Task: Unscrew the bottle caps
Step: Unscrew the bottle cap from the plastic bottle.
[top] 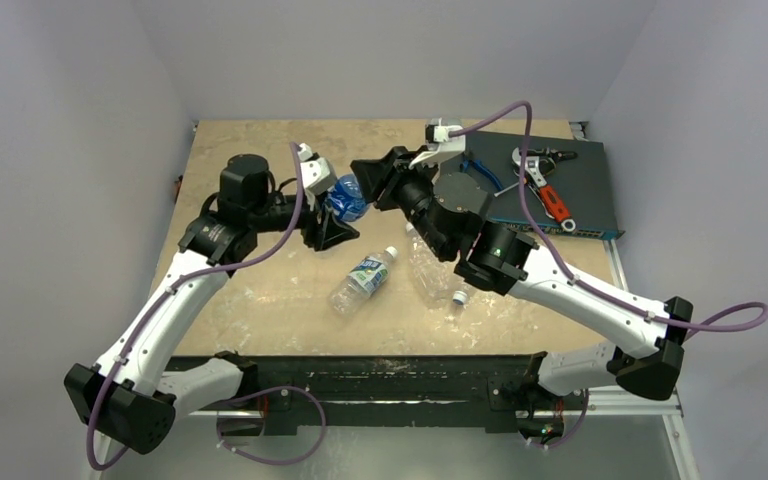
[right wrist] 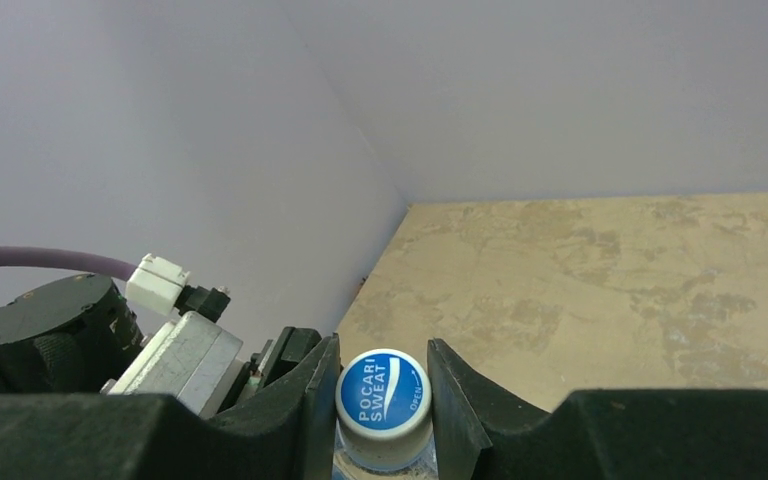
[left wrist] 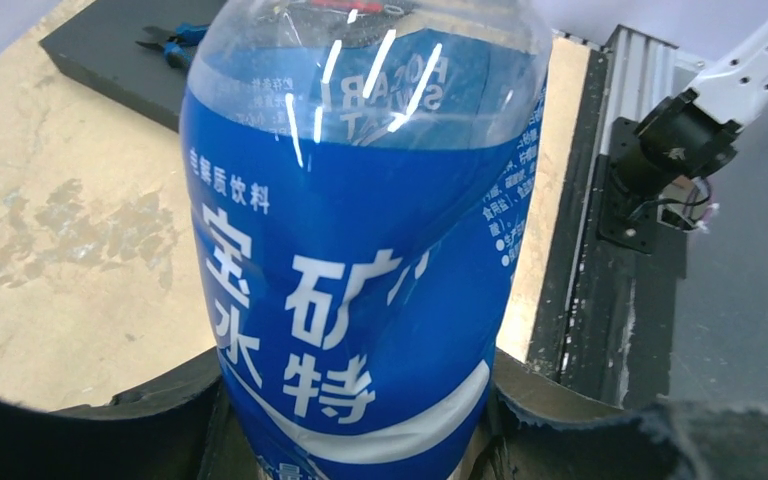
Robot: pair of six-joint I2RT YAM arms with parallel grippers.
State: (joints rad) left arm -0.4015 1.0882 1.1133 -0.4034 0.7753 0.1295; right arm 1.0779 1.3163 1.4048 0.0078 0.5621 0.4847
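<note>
A bottle with a blue label (left wrist: 360,250) is held off the table between both arms; it also shows in the top view (top: 345,198). My left gripper (left wrist: 360,430) is shut on its lower body, also seen in the top view (top: 336,212). Its blue cap (right wrist: 383,392), marked POCARI SWEAT, sits between my right gripper's fingers (right wrist: 315,405). My right gripper (right wrist: 383,398) is shut on that cap, both jaws touching its sides; in the top view it (top: 368,188) hides the cap. A labelled bottle (top: 363,280) and a crinkled clear bottle (top: 428,265) with a white cap (top: 457,298) lie on the table.
A black mat (top: 570,195) at the back right carries a wrench with a red handle (top: 550,200) and a blue-handled tool (top: 487,178). Grey walls close the table on the left, back and right. A black rail (top: 380,375) runs along the near edge.
</note>
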